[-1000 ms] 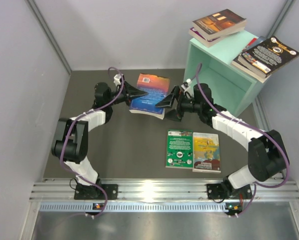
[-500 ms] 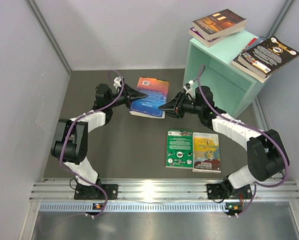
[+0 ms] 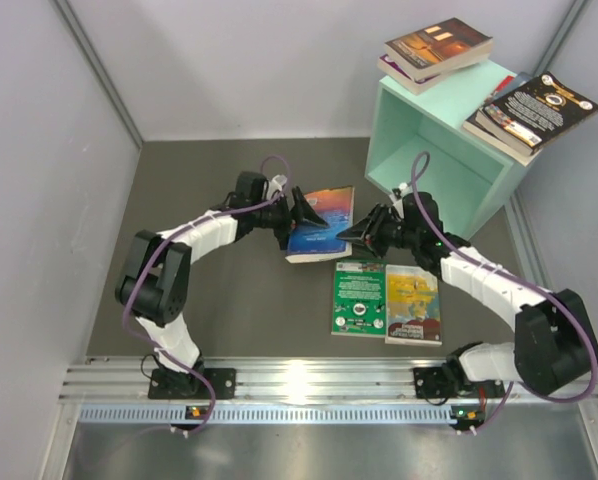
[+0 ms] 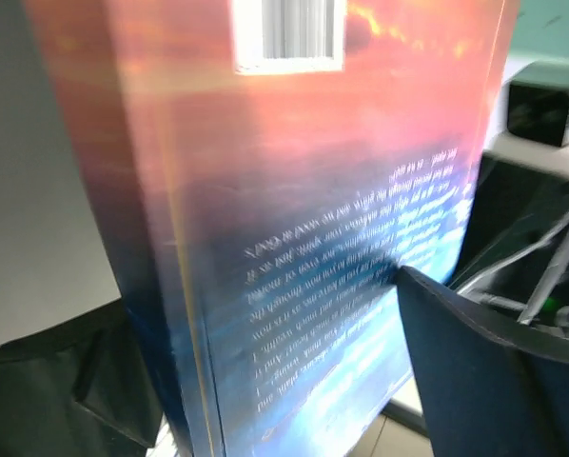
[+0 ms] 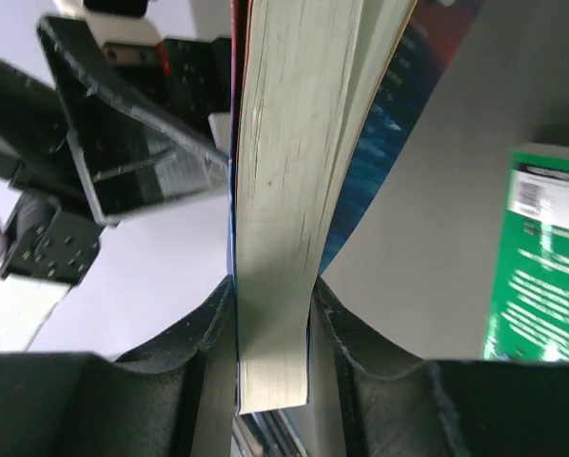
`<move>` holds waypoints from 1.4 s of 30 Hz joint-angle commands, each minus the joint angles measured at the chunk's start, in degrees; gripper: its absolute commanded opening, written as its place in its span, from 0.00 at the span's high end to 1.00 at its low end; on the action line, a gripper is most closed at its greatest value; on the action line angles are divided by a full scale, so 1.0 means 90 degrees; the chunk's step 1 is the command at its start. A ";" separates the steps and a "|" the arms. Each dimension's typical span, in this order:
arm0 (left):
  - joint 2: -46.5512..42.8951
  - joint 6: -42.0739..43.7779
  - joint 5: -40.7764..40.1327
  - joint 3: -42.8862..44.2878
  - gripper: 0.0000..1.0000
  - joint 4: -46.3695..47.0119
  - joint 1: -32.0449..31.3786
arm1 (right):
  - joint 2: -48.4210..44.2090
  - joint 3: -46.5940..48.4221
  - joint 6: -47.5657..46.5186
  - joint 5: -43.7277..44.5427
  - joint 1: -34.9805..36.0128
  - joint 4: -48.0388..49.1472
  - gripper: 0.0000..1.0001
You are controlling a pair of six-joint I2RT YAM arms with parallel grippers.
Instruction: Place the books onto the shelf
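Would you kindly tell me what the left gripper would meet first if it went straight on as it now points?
The blue-orange book, which stands between the left gripper's open fingers and is clamped at its far edge by the right gripper. How deep it sits there is hard to judge.

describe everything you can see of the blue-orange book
A thick paperback book with a glossy cover fading from orange to blue, white text and a barcode on the back, and cream pages. It is tilted between the arms, just beyond the green book. The right gripper pinches its page edge. The left gripper straddles its spine side, jaws open. Whether it touches the table is unclear.
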 commanded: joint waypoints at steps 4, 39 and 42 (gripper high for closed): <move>-0.0140 0.1425 0.0093 0.0310 0.04 -0.1246 -0.0285 | -0.0781 0.0222 -0.0423 0.1113 -0.0152 -0.0347 1.00; -0.2278 0.2392 -0.0367 -0.1029 0.03 -0.2505 0.0897 | -0.0684 0.1366 -0.1361 0.3750 -0.1822 -0.0800 1.00; -0.2347 0.2412 -0.0376 -0.1087 0.03 -0.2554 0.0897 | -0.0509 0.0839 -0.1020 0.3799 -0.1823 -0.0224 1.00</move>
